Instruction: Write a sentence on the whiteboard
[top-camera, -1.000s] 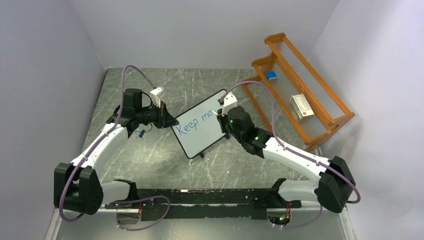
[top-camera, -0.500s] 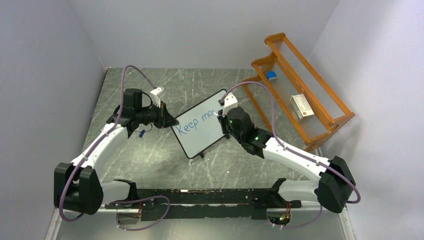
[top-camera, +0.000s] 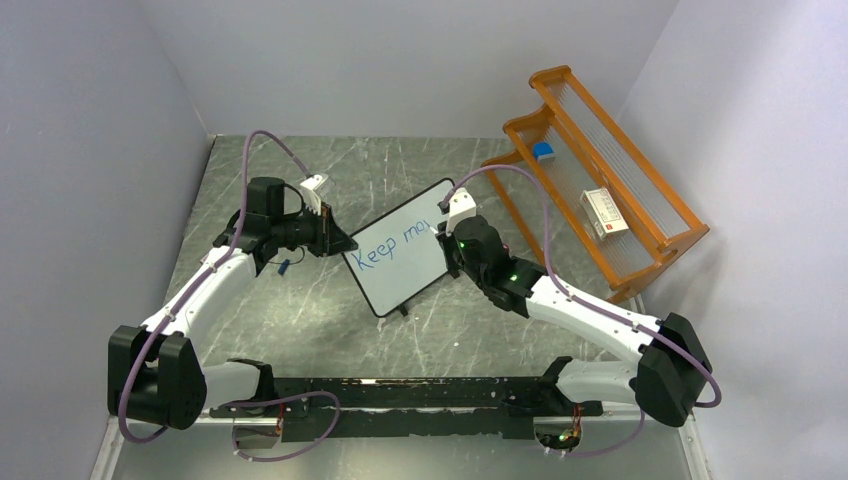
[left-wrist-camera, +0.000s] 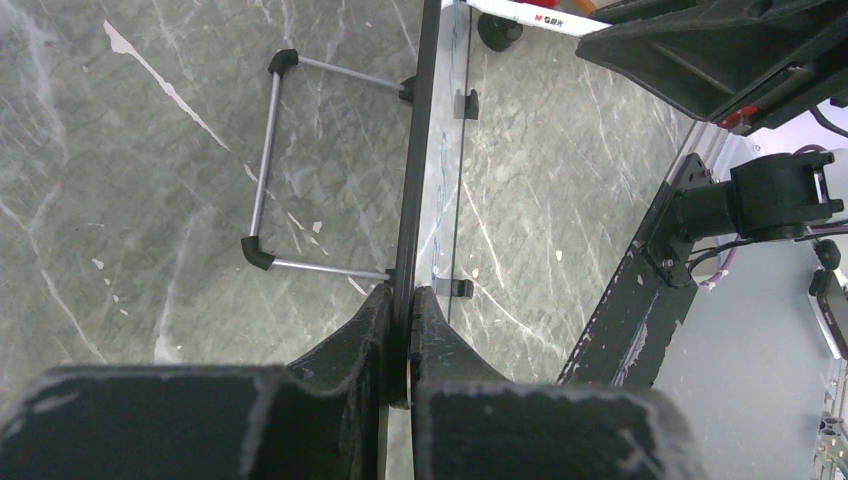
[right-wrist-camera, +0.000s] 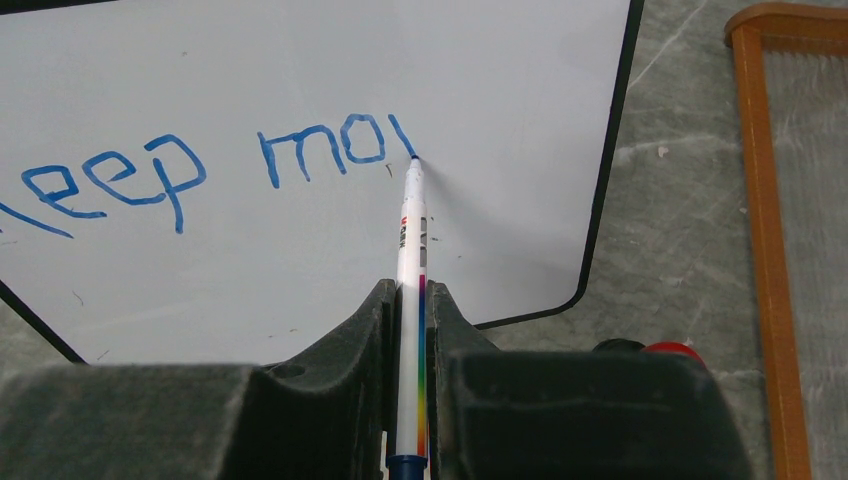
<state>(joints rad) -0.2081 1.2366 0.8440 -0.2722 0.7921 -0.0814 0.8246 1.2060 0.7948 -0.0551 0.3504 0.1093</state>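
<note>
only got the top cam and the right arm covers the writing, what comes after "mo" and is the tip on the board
Observer: In the right wrist view, the sentence has one short slanting stroke after "mo". The marker tip sits on the whiteboard at that stroke's lower end.
Operator: ok, is the left arm really gripping the board or just parked beside it
Observer: In the left wrist view, the left gripper has its jaws shut on the whiteboard's black frame, seen edge-on. The wire feet rest on the table.
</note>
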